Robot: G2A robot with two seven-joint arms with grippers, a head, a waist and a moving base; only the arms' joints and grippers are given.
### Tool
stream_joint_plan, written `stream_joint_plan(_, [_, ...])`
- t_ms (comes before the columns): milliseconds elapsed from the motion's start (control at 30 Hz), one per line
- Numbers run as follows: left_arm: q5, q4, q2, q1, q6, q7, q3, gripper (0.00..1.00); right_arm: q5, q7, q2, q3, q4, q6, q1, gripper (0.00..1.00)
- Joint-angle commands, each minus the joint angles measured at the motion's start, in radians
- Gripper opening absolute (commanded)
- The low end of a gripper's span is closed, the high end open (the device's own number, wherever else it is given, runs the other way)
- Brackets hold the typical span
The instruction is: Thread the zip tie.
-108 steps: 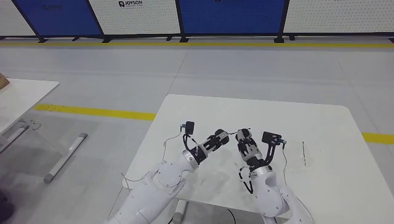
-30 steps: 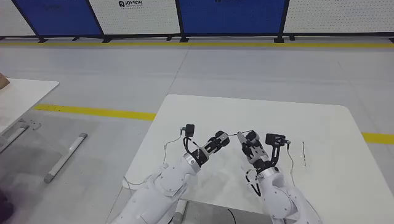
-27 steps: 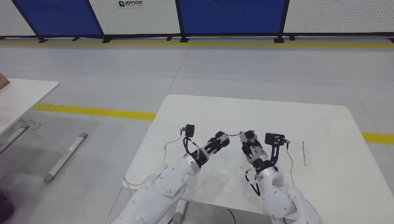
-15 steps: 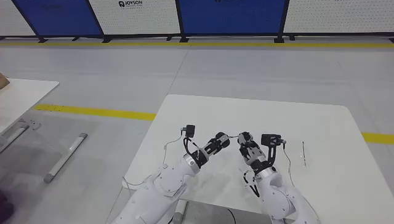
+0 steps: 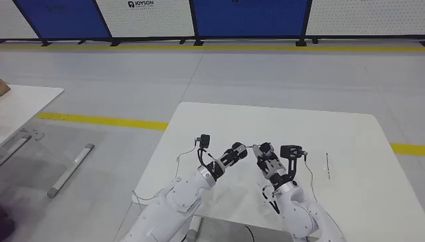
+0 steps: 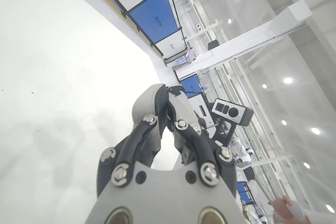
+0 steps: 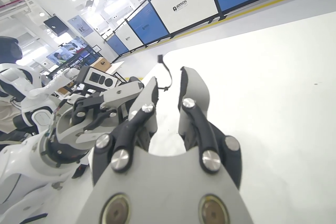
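Pinching together with no gap showing, the left fingers [image 6: 168, 99] grip one end of the zip tie [image 7: 168, 70], a thin black strap that bends away from their tips and rises to its small square head. The right fingers [image 5: 261, 151] stand apart, tips close to the left ones. The strap shows in the opening just past them, touching neither as far as can be told. Both pairs are held well above the white table [image 5: 332, 125]. On the far side of the right fingers from the left ones, well apart, a second tie [image 5: 327, 165] lies flat on the table. A camera block [image 7: 98, 81] sits on the left wrist behind its fingers. Beyond the table lies grey floor [image 5: 265, 76] with a yellow line [image 5: 99, 120], then a row of blue and white panels [image 5: 252, 6], each bearing a small logo with a short word beside it. A second table [image 5: 30, 102] stands far off on the left fingers' side.
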Motion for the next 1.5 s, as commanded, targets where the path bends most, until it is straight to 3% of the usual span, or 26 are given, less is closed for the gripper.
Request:
stream_joint_plan(0, [-0.003,0.003,-0.001,-0.004,0.007,0.002,0.002,0.00,-0.002,-0.001,0.001,-0.001,-0.002,-0.004,-0.002,1.00])
stream_joint_plan(167, [-0.027,0.005,-0.004,-0.007,0.015,0.015,0.002,0.00,-0.007,-0.011,0.005,0.005,-0.008,-0.019,-0.019,1.00])
stream_joint_plan(400, [-0.135,-0.002,-0.008,0.001,0.018,0.016,-0.017,0.00,0.025,-0.004,0.012,0.051,0.025,0.007,-0.035,1.00])
stream_joint_plan(500, [-0.139,-0.002,-0.008,0.001,0.018,0.013,-0.018,0.00,0.002,-0.005,0.012,0.053,0.025,0.057,-0.032,1.00])
stream_joint_plan(700, [-0.139,-0.002,-0.008,0.001,0.018,0.013,-0.018,0.00,0.002,-0.005,0.012,0.053,0.025,0.057,-0.032,1.00])
stream_joint_plan(1033, [-0.134,-0.002,-0.009,0.008,0.021,0.022,-0.017,0.00,-0.229,-0.039,0.017,0.017,0.035,0.119,-0.005,1.00])
stream_joint_plan(1300, [-0.135,-0.002,-0.009,0.009,0.020,0.022,-0.019,0.00,-0.227,-0.037,0.017,0.016,0.035,0.116,-0.005,1.00])
stream_joint_plan(1467, [-0.123,-0.012,-0.010,0.009,0.030,0.019,-0.015,0.00,-0.143,0.009,0.018,0.026,0.041,0.049,0.005,1.00])
